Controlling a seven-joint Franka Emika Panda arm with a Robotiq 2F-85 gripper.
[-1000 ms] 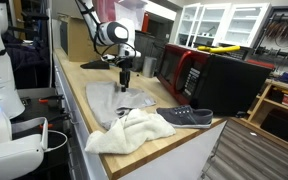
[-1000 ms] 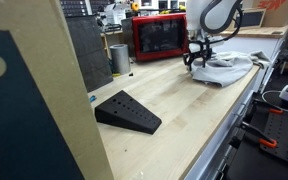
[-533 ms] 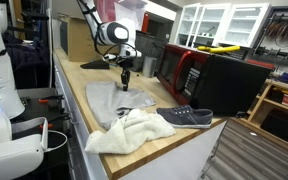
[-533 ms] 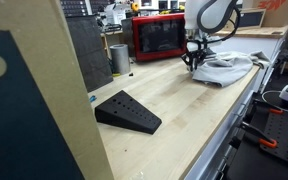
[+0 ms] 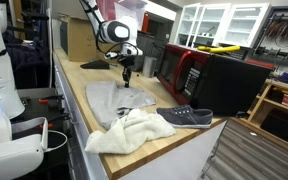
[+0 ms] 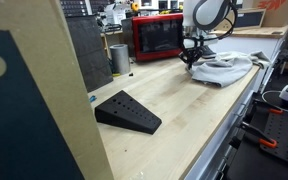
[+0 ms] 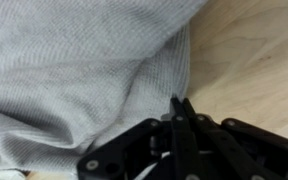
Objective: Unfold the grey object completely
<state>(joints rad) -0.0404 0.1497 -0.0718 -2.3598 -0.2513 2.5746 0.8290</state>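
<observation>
The claw [image 7: 181, 118] was pinched shut on the grey cloth's [image 7: 74, 70] edge over the worktop [image 7: 249, 50]. Since a second earlier, it had shifted slightly farther from the white towel [image 5: 129, 131].

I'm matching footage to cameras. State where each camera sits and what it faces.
Exterior view: off the end of the counter, looking along it over white towel and shoe to grey cloth; arm, gripper show.
Exterior view: low on the counter, past black wedge toward grey cloth and red microwave; arm, gripper show.
Wrist view: looks down on grey cloth and counter; shut gripper shows.
All three share grey cloth and gripper.
</observation>
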